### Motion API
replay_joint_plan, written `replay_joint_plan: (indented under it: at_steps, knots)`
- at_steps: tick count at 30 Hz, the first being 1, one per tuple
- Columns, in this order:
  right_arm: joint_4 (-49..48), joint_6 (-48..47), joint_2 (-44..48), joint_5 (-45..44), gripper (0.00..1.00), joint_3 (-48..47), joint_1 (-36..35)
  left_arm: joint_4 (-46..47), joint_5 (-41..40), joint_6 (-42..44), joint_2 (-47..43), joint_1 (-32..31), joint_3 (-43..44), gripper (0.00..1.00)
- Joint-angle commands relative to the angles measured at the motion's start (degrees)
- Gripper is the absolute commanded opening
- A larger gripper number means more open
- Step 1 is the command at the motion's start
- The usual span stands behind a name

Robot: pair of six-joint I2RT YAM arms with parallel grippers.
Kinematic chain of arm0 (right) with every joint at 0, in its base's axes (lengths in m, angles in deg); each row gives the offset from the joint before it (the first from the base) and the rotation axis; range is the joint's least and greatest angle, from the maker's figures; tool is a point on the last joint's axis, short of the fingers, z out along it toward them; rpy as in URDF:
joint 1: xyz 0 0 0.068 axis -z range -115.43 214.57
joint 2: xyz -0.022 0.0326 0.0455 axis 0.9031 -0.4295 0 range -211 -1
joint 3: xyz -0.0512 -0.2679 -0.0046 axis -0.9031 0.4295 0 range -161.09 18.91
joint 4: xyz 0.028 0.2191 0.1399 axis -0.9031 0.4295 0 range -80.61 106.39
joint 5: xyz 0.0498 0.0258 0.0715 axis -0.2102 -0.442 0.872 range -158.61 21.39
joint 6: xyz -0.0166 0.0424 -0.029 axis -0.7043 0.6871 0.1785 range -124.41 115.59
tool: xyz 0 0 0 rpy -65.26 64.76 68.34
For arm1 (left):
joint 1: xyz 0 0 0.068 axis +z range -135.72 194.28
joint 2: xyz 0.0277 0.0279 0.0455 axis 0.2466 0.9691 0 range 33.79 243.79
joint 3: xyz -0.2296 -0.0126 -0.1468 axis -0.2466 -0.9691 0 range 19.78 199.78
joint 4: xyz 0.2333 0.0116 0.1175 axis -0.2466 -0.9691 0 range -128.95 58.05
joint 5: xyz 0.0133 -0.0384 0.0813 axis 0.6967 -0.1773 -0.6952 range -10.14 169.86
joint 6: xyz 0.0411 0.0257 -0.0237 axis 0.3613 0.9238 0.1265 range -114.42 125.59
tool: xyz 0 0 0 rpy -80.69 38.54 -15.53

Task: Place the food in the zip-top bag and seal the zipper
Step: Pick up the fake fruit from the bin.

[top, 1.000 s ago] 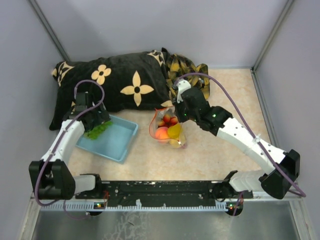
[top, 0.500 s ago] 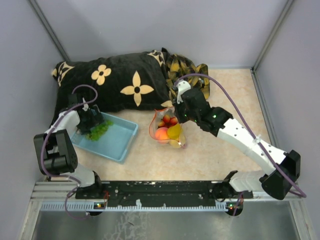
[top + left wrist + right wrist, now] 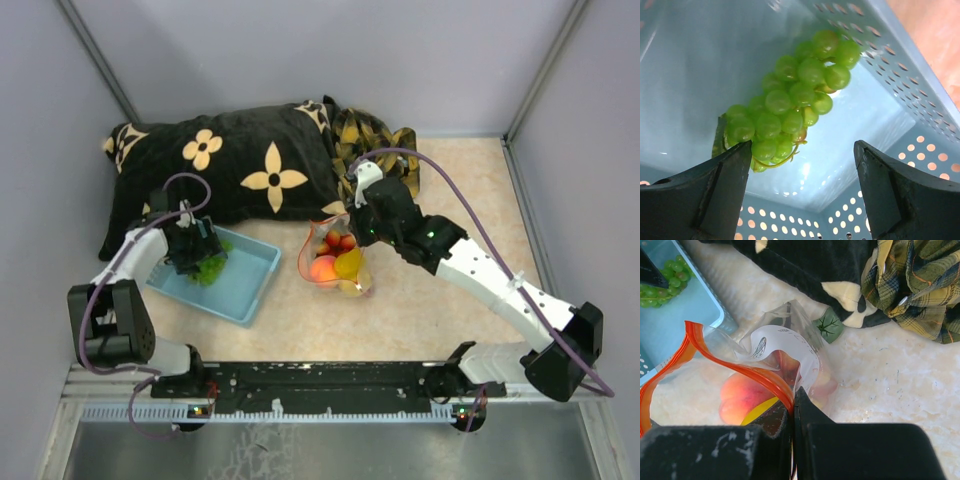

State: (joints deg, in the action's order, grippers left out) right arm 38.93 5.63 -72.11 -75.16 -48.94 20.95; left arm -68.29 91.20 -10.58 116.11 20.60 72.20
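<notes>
Down inside the light-blue basket [image 3: 900, 75], the left claw [image 3: 801, 155] hangs with its jaws spread wide over a bunch of green grapes [image 3: 790, 100]. One fingertip sits against the lower end of the bunch and the other is well clear, so nothing is gripped. Across the desk [image 3: 430, 300], the right claw [image 3: 794, 412] is closed on the rim of the zip-top bag [image 3: 785, 347]. It pinches the plastic just by the red-orange zipper [image 3: 740, 367] and holds the mouth agape. A peach [image 3: 737, 397], a yellow piece [image 3: 759, 411] and some red fruit [image 3: 340, 241] already lie inside. A small green leafy cap [image 3: 828, 325] appears to lie just outside the bag.

The step in hand looks to be picking up the grapes. The next move calls for the left claw to centre over the bunch, close on it, lift, and carry it to the open mouth. The bag bears a white patch with dark print, too curled and small to read, and no brand shows.
</notes>
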Motion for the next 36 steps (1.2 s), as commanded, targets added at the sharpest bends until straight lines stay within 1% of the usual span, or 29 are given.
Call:
replay_joint_plan:
  at_steps: [1, 3, 9, 12, 16, 20, 22, 24, 26, 27, 28, 29, 31, 36]
  knots:
    - [-3.6, -0.86, 1.17, 0.03, 0.0, -0.52, 0.38, -4.58, -9.3, -0.5, 0.74, -6.04, 3.93, 0.88]
    - [-3.51, -0.86, 1.17, -0.18, 0.0, -0.52, 0.33, -5.18, -13.4, -0.63, 1.92, -7.87, 5.39, 0.89]
    - [-3.15, -0.81, 1.32, -0.76, 0.0, -0.28, 0.36, -4.0, -18.04, 2.37, 6.89, -8.06, 8.28, 0.89]
    - [-3.15, -0.82, 1.24, -1.09, 0.0, -0.13, 0.44, -3.02, -18.34, 3.13, 9.42, -8.04, 8.08, 0.89]
    - [-3.24, -0.81, 0.94, -0.97, 0.0, -0.34, 0.42, -2.66, -16.19, 3.16, 13.63, -7.99, 7.25, 0.88]
    - [-3.26, -0.81, 0.64, -1.1, 0.0, -0.52, 0.42, -3.0, -14.22, 3.42, 15.62, -8.0, 7.01, 0.84]
    - [-3.27, -0.77, 0.67, -1.18, 0.0, -0.59, 0.42, -2.95, -13.08, 3.45, 15.2, -7.93, 6.63, 0.79]
    - [-3.26, -0.81, 0.61, -1.31, 0.0, -0.67, 0.46, -2.75, -12.61, 3.44, 13.63, -7.99, 6.16, 0.7]
    - [-3.05, -0.81, 0.62, -1.51, 0.0, -0.78, 0.41, -3.17, -12.12, 3.41, 11.87, -7.96, 6.11, 0.58]
    - [-2.95, -0.74, 0.62, -1.6, 0.0, -0.79, 0.46, -3.45, -11.82, 3.27, 11.0, -7.97, 6.03, 0.5]
    - [-2.99, -0.79, 0.62, -1.84, 0.0, -0.86, 0.42, -3.66, -11.43, 3.18, 9.97, -7.96, 6.05, 0.44]
    - [-2.91, -0.89, 0.62, -1.94, 0.0, -0.95, 0.46, -3.86, -11.18, 3.04, 8.9, -7.98, 6.07, 0.4]
    - [-2.71, -0.88, 0.44, -2.14, 0.0, -1.24, 0.46, -4.49, -10.1, 2.77, 6.71, -8.03, 6.27, 0.34]
    - [-2.21, -0.81, 0.1, -2.7, 0.0, -1.9, 0.46, -4.77, -6.28, 1.92, -0.07, -8.57, 6.25, 0.24]
